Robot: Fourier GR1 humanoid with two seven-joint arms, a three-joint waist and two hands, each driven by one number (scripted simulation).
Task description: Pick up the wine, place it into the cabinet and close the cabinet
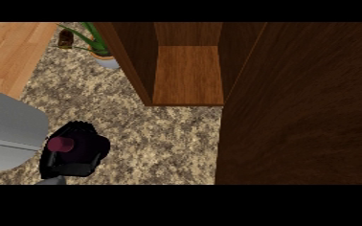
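Gripping the dark wine bottle with maroon cap [62, 145], the black left hand [74, 157] curled around it low-left above the speckled granite desk [170, 134] | step: carrying | next: likely moving rightward and forward into the open brown wooden cabinet [187, 76].

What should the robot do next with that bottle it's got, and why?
Probably carry it up and to the right, toward the open cabinet. The left robot hand is already curled around the wine bottle at the lower left of the counter, while the cabinet's shelf sits bare and its door stands open.
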